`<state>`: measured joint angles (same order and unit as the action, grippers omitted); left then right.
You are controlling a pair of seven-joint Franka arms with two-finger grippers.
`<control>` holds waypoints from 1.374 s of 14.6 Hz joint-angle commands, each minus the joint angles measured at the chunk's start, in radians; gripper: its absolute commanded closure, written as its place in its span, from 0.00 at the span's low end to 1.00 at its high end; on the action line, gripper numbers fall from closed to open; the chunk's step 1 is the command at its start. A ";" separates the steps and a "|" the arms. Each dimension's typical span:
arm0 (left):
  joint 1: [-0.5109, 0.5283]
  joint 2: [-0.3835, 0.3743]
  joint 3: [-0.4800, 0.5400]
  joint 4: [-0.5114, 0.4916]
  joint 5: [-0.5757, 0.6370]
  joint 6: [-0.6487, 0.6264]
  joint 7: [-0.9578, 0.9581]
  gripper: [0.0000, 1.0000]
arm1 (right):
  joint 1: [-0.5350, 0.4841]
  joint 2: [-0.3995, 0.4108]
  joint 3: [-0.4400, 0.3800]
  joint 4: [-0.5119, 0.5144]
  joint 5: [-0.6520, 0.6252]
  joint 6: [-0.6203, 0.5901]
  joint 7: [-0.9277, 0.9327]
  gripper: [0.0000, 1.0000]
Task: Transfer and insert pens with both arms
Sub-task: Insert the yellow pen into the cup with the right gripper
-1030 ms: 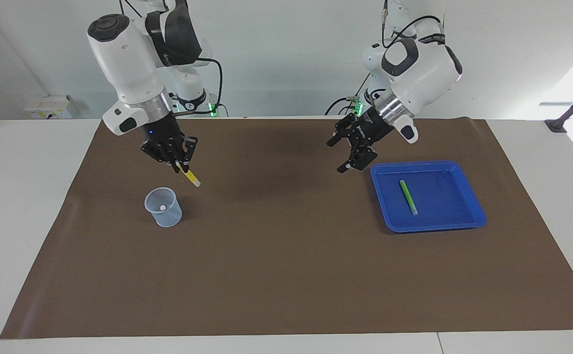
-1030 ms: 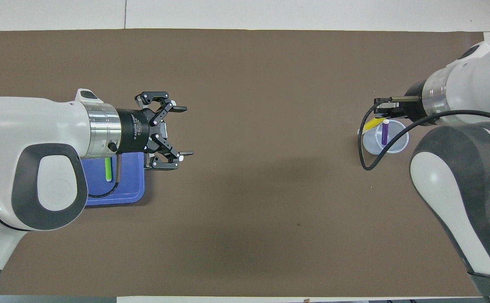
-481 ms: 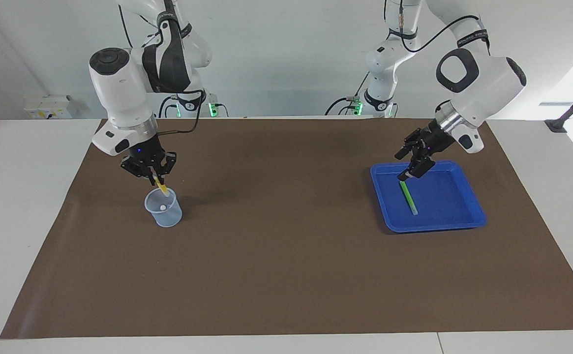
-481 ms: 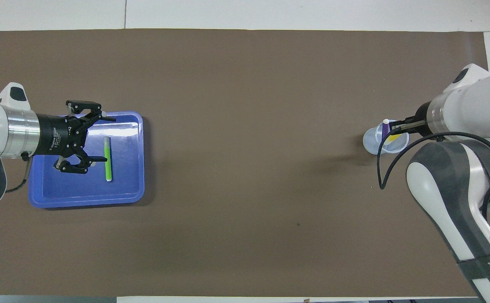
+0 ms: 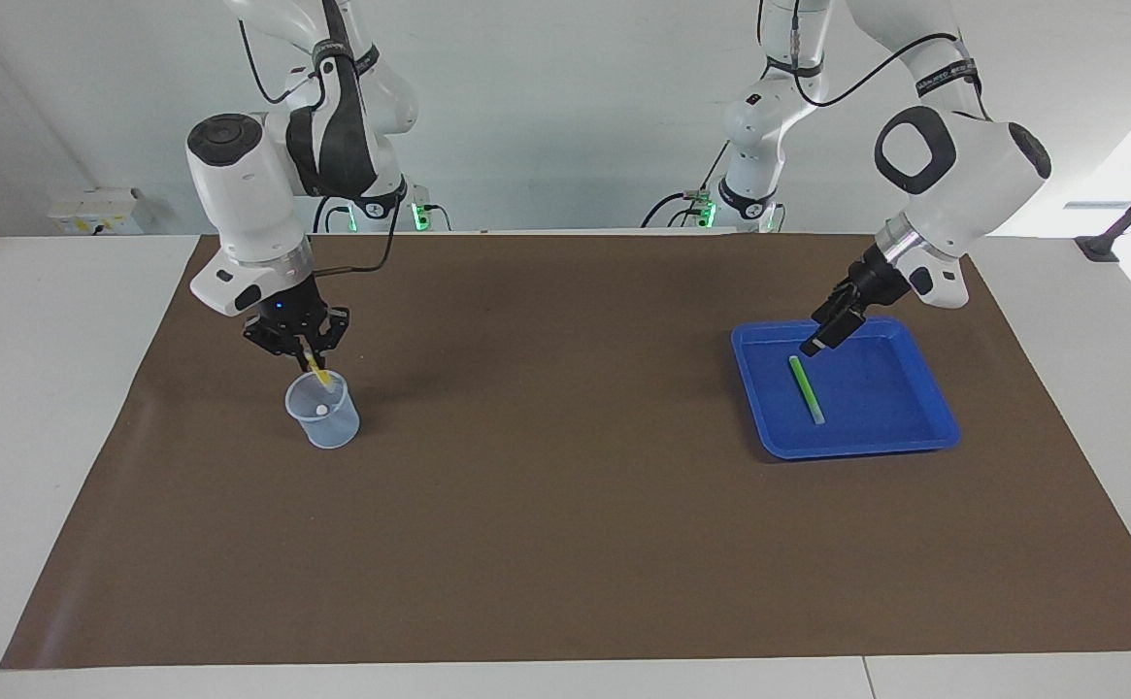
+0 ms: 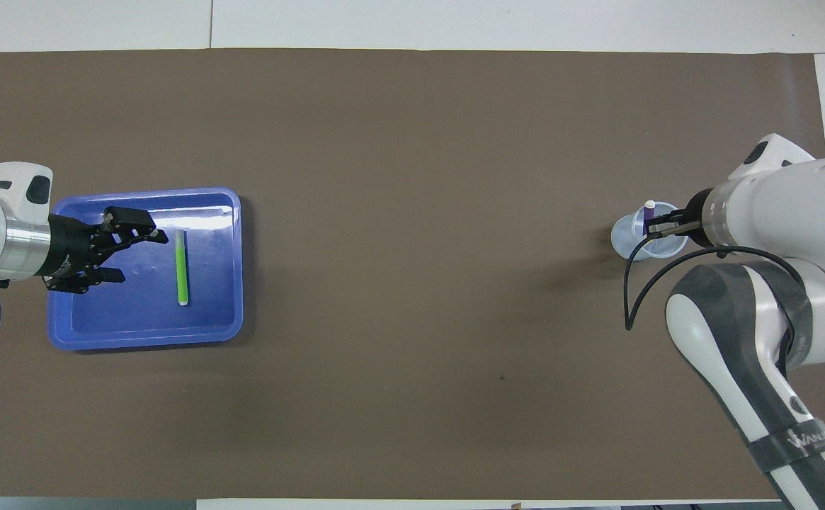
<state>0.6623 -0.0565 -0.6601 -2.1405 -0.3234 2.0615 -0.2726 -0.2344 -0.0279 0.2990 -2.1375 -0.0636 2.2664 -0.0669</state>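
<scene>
Currently the left hand [image 5: 815, 342], wide open, hangs near the green pen [image 5: 805, 388]'s middle; the pen's long axis runs away from the robots. The right hand [image 5: 305, 355] grips the yellow pen [image 5: 317, 372] over the cup [image 5: 323, 411].

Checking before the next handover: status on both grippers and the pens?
Right gripper shut on yellow pen, tip in cup; purple pen already inside. Left gripper open over blue tray, near green pen. No obstructions.

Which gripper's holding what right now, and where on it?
Right gripper is shut on the yellow pen at its upper end, tip down in the cup. Left gripper, open over the blue tray, holds nothing.
</scene>
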 commanded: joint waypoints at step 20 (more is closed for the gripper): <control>-0.104 0.302 -0.009 -0.012 0.495 0.232 0.213 0.23 | -0.057 0.020 0.009 0.298 0.005 -0.304 0.007 0.00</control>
<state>0.5630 0.2323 -0.6746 -2.1446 0.1474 2.2661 -0.0577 -0.2797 -0.0285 0.2971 -1.9230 -0.0627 2.0436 -0.0671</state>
